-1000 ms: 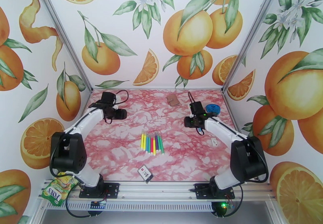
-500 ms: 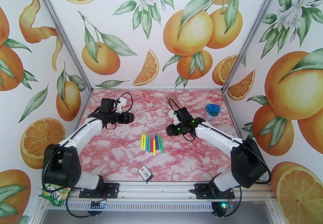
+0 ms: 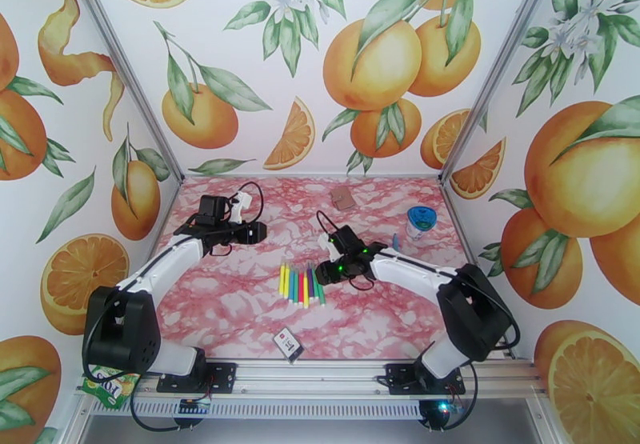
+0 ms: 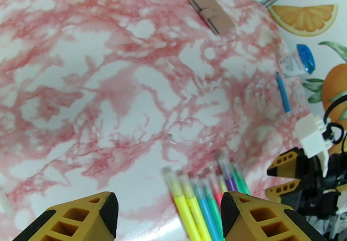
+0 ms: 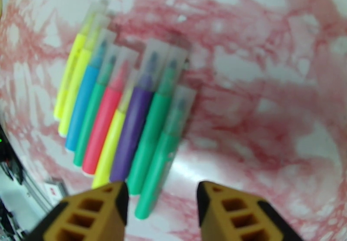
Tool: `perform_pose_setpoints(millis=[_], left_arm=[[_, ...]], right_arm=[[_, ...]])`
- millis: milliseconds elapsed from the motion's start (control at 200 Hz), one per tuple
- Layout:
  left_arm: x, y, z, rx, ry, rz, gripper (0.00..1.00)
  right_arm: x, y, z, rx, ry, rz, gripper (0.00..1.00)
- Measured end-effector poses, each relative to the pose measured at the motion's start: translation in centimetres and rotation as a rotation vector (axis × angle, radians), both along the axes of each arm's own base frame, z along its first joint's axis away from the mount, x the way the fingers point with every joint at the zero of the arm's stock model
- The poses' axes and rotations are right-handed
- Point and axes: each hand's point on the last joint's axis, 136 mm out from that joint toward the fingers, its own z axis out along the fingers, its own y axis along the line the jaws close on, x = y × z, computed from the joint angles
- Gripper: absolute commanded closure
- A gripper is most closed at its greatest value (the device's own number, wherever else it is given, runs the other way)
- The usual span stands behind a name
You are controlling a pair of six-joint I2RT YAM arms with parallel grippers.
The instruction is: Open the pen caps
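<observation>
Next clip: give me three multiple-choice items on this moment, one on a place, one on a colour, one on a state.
1. Where does the row of thin coloured plastic markers lie?
A. mid-way across the pink marbled table top, between the arms
B. against the far wall
C. at the near edge

2. What colour is the marker at the row's end nearest the right hand?
A. yellow
B. green
C. purple

3. How is the right hand?
A. shut on a marker
B. shut, empty
C. open, holding nothing

Answers: 1 A, the top view shows the row central; 2 B, a green marker ends the row by that hand; 3 C, its fingers stand apart, gripping nothing.
</observation>
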Motion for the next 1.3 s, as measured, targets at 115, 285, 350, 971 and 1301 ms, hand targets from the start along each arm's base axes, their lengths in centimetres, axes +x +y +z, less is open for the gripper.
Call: perform_pose_setpoints(millis=[115,285,350,971,1301], left_arm=[[0.0,0.0,0.0,0.000,-0.002,0.001,0.34],[0.1,0.0,0.0,0.002,-0.004,0.003,0.34],[0.1,0.1,0.0,0.003,-0.004,0.004,0.34],[-0.3,0.5,-0.3,0.019,-0.001,0.023,0.34],[-0.1,0.8,-0.2,0.027,-0.008,0.043,0.34]], right_arm=[[-0.4,0.5,-0.9,-0.007,0.018,0.005,0.55],[-0.6,0.7,-1.6,-0.015,0.035,-0.002,0.56],[-0.6,0.7,-1.9,-0.022,0.043,-0.007,0.57],[-0.5,-0.1,-3.9,-0.147,0.019,-0.043,0.61],[-0.3,-1.1,-4.2,-0.277,-0.019,-0.067,0.65]])
